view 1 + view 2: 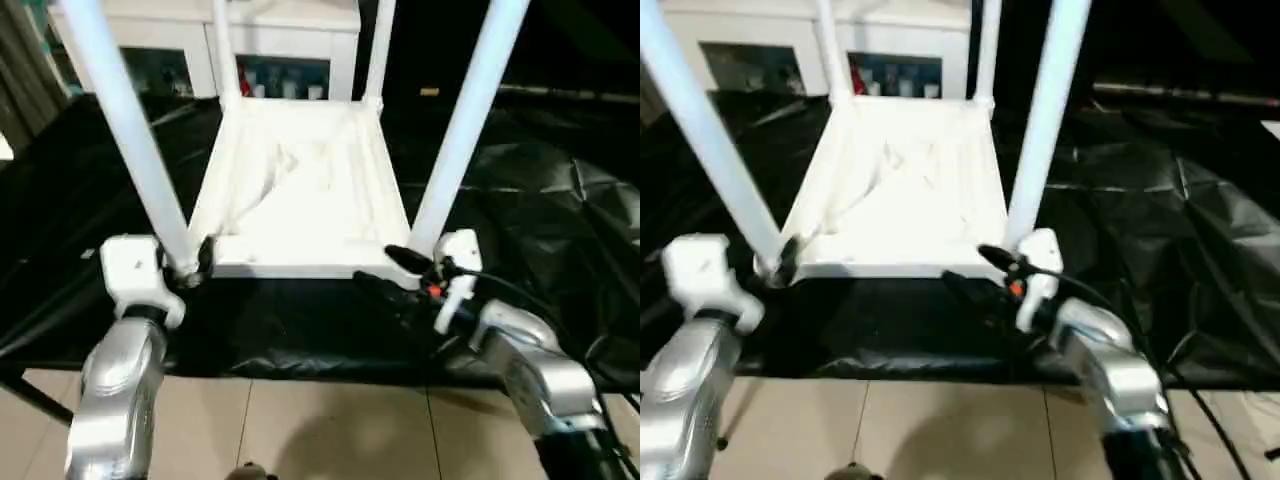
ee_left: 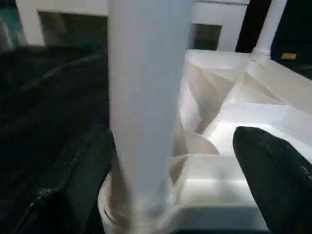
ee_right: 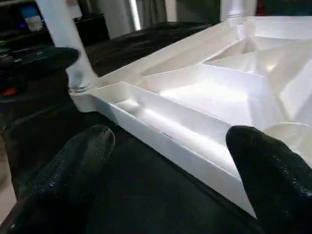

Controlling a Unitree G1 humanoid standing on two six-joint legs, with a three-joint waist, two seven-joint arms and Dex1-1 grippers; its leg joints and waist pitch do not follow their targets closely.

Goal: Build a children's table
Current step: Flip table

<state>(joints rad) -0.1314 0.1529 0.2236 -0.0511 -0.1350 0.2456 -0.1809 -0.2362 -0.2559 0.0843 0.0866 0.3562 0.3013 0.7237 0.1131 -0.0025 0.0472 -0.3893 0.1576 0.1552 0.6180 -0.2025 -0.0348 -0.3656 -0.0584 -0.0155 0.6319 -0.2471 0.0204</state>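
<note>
On a black-draped counter [image 1: 560,230] before a white glass-door cabinet [image 1: 285,45], the children's table [image 1: 300,190] lies upside down, its ribbed underside facing up and all four white legs [image 1: 130,140] standing in the round corner sockets. The two near legs rise steeply toward the camera; the two far ones stand at the back corners, close to the cabinet.

The left claw [image 2: 170,190] sits at the near left corner with its black fingers [image 2: 273,175] spread wide on either side of that leg's base, not pressing on the tube as far as the wrist view shows. The right claw [image 3: 165,165] hovers at the near right edge of the tabletop, fingers apart with the rim of the tabletop between them and nothing gripped.

By the look of it, the leg-fitting step is finished or nearly so, and the work in hand is bringing the open claws in to take hold of the table. The next move probably calls for taking hold of the frame with both claws and turning the table onto its feet, a lift that needs an even grip on both sides so the long legs do not swing or pull loose from their sockets.

The plastic reads as light, smooth and glossy white, with deep stiffening ribs dividing the underside into compartments.
</note>
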